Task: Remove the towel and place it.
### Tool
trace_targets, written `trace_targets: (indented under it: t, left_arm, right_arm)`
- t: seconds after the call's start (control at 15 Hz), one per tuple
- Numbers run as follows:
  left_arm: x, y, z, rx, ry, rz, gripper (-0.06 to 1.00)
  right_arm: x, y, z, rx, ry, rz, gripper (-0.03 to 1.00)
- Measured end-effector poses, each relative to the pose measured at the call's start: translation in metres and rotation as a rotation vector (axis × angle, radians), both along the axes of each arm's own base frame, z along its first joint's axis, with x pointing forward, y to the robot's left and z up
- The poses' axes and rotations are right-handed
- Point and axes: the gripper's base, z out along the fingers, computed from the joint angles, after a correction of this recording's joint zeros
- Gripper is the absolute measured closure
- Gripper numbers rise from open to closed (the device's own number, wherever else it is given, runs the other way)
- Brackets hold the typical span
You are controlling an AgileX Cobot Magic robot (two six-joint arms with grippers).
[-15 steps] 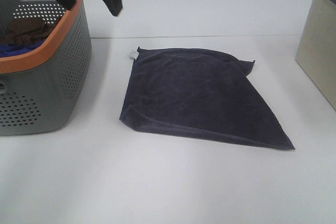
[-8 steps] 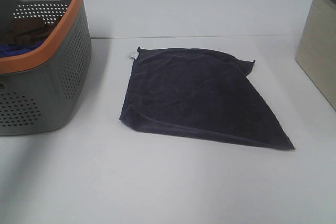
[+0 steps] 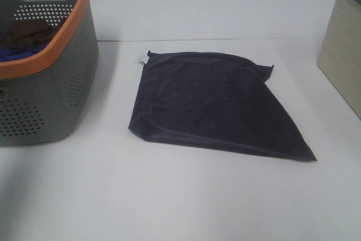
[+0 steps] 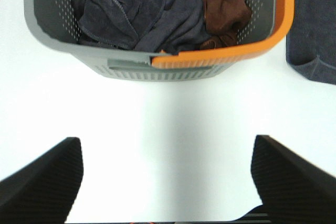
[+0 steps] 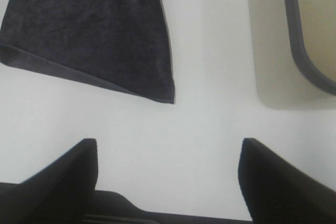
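On the table (image 3: 186,196), the towel (image 3: 214,103) lies flat

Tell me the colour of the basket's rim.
The rim of the grey basket is orange, though partly grey in the left wrist view; it shows best in the exterior high view.

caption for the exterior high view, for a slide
Dark towel lying flat on the white table beside a grey, orange-rimmed laundry basket.
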Motion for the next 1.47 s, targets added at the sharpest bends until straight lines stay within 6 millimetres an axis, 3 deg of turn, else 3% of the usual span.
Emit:
trace_targets:
  t: [0.2,0.27,0.53,0.67,0.93,1.2,1.47]
  left_arm:
    - [-0.064,0.002,-0.01,-0.004,-0.097,0.011,0.13]
    - [-0.105,0.007,-0.021,0.039,-0.188,0.029,0.13]
    - [-0.163,0.015,-0.044,0.099,-0.356,0.063,0.13]
    - [-0.183,0.015,-0.055,0.099,-0.431,0.064,0.13]
    - [-0.209,0.016,-0.071,0.116,-0.543,0.052,0.13]
    - [-0.196,0.009,-0.092,0.155,-0.485,-0.083,0.13]
    - [-0.178,-0.004,-0.109,0.018,-0.52,-0.147,0.13]
  right_arm:
    - [-0.051,-0.003,-0.018,0.024,-0.065,0.008,0.3]
    - [-0.078,-0.005,-0.031,0.027,-0.115,0.01,0.3]
    - [-0.12,-0.01,-0.06,0.034,-0.215,0.002,0.08]
    - [-0.135,-0.012,-0.076,0.024,-0.262,0.011,0.05]
    - [-0.156,-0.014,-0.107,0.011,-0.34,0.025,0.04]
    - [-0.146,-0.011,-0.111,0.028,-0.45,0.046,0.04]
    - [-0.144,-0.01,-0.115,0.035,-0.451,0.06,0.04]
